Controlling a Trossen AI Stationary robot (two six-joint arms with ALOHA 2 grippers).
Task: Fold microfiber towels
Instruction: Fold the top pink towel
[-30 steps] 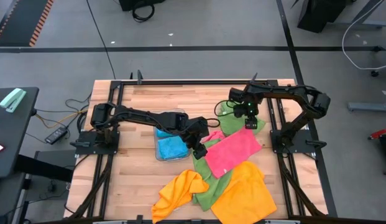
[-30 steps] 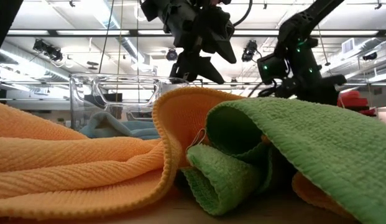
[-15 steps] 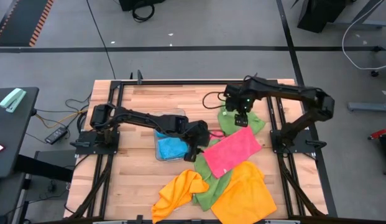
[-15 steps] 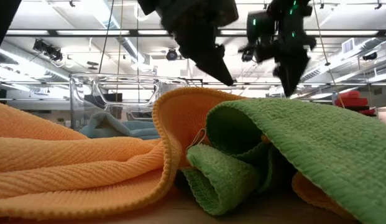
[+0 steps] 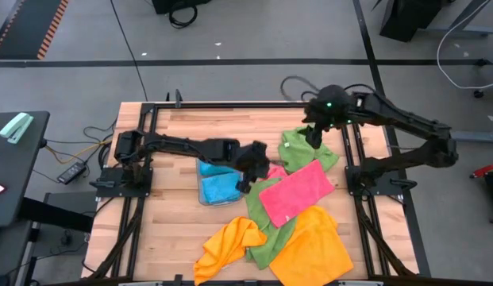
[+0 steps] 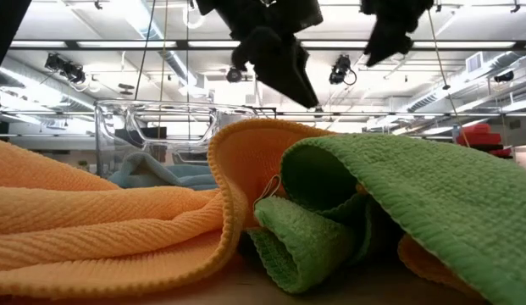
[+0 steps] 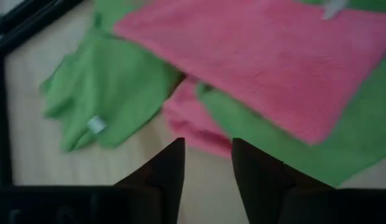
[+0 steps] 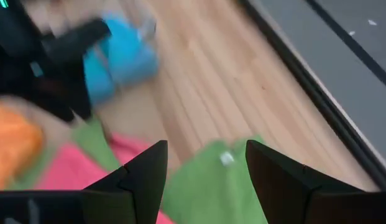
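Note:
A pink towel (image 5: pixel 298 191) lies spread in the middle of the table, over a green towel (image 5: pixel 266 230). A second green towel (image 5: pixel 308 151) lies crumpled at its far side. Two orange towels (image 5: pixel 230 242) (image 5: pixel 313 248) sit at the near edge. A blue towel (image 5: pixel 218 188) rests in the clear tray (image 5: pixel 202 195). My left gripper (image 7: pixel 207 163) hovers open above the pink towel's left edge (image 7: pixel 199 121), nothing between its fingers. My right gripper (image 8: pixel 205 168) hangs open, high above the far green towel (image 8: pixel 211 183).
Black frame rails (image 5: pixel 351 147) run along the table's sides. Bare wood (image 5: pixel 230 123) shows at the far side and at the near left (image 5: pixel 163 238). In the low view an orange towel (image 6: pixel 119 229) and a green towel (image 6: pixel 398 195) fill the foreground.
My right gripper has risen well clear of the pink towel's far corner and drawn toward the far edge, tipping from straight down to a slant. My left gripper has rolled about its own axis and stayed over the pink towel's left edge. The towels lie as before.

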